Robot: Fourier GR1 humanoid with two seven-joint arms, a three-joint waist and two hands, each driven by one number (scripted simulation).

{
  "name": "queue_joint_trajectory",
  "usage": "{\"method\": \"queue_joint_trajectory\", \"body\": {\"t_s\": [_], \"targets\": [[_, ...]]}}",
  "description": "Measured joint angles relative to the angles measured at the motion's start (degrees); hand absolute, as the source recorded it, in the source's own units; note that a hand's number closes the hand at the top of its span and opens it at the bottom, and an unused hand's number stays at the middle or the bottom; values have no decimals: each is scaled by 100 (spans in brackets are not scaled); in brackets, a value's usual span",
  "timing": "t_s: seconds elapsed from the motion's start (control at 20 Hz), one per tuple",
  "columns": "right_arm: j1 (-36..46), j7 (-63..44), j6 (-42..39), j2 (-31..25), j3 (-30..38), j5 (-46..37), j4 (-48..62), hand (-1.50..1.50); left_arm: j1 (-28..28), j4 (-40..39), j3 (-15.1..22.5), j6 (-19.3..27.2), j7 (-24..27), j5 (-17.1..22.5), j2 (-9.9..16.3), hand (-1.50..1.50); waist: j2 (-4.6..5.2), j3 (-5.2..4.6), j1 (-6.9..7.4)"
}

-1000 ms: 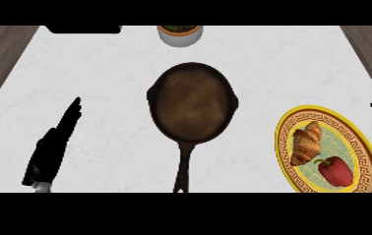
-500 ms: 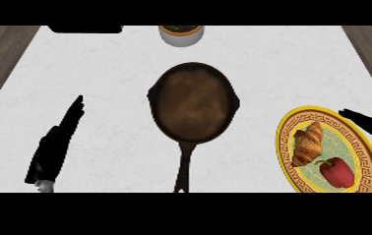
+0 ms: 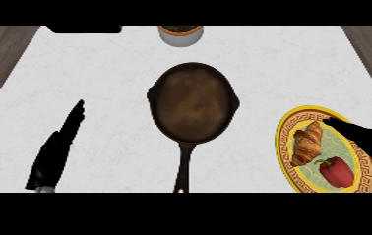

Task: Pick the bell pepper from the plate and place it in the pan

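your black right hand comes in from the right edge over the yellow patterned plate, its tip beside the brown croissant; you cannot tell how its fingers are set. your black left hand rests on the white marbled counter at the left, fingers straight. the one red bell pepper lies on the plate below the croissant, its long axis tilted, stem end toward the upper left. one dark round cast-iron pan sits mid-counter, handle toward you. one grey pot stands at the far edge.
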State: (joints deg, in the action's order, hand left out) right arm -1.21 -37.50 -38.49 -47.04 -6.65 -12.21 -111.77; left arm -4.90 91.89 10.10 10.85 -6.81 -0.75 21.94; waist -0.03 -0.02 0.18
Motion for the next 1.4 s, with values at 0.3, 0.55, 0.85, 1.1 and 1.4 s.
{"method": "queue_joint_trajectory", "body": {"t_s": [0.3, 0.55, 0.85, 1.1, 1.4], "targets": [[18, -130, -238, 375, -106, -552, 109, -150, 26, 91, -119, -128, -180, -132, -149, 0, 0, 1, -9], [-27, -82, -290, 643, -255, -1129, 312, -150, 104, -139, -295, -265, -20, -197, -254, 0, 1, 2, -13], [-81, 207, -435, 859, -164, -1614, 666, -150, 53, 80, -388, -390, -249, -362, -369, 0, 1, 3, -14], [-143, 493, -381, 1071, -160, -2136, 938, -150, -27, 95, -523, -528, -127, -459, -474, 0, 1, 3, -13], [-124, 832, -393, 1270, -57, -2557, 1218, -150, 12, 47, -707, -713, -88, -557, -567, 0, 1, 3, -15]]}}
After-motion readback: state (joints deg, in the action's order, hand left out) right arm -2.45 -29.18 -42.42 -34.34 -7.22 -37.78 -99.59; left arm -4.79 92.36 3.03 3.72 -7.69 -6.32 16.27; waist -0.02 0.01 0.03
